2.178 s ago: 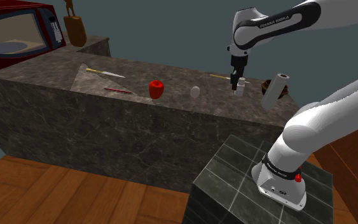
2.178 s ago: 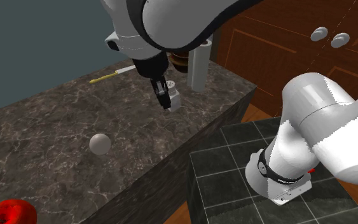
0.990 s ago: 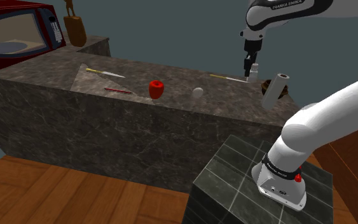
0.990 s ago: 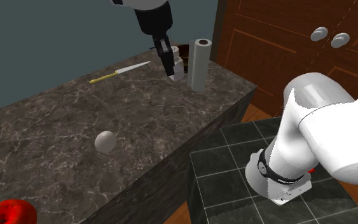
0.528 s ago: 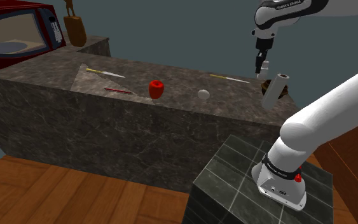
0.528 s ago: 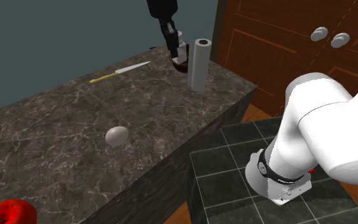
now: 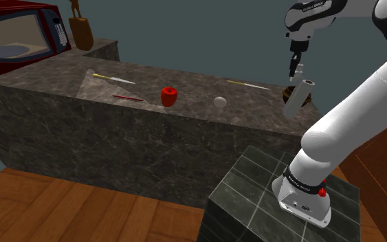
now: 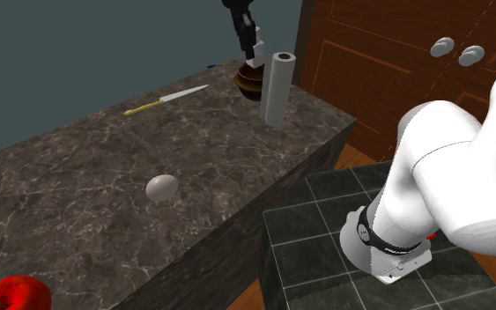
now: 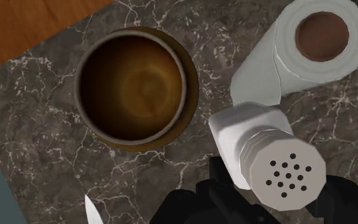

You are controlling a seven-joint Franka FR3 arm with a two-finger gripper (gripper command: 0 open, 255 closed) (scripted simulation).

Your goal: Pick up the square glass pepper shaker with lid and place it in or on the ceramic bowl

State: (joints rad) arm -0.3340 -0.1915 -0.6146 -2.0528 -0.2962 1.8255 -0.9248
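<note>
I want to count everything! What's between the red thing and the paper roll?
A white egg lies on the counter between them, in the shoulder view.

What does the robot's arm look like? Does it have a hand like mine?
It is a thick, rounded white arm built from tube-like pieces, with dark rings at the joints. White lettering near the wrist reads FRANKA EMIKA. A dark band circles the foot, with a small red spot beside it. Its hand is an all-black gripper with two narrow fingers, not five.
</note>
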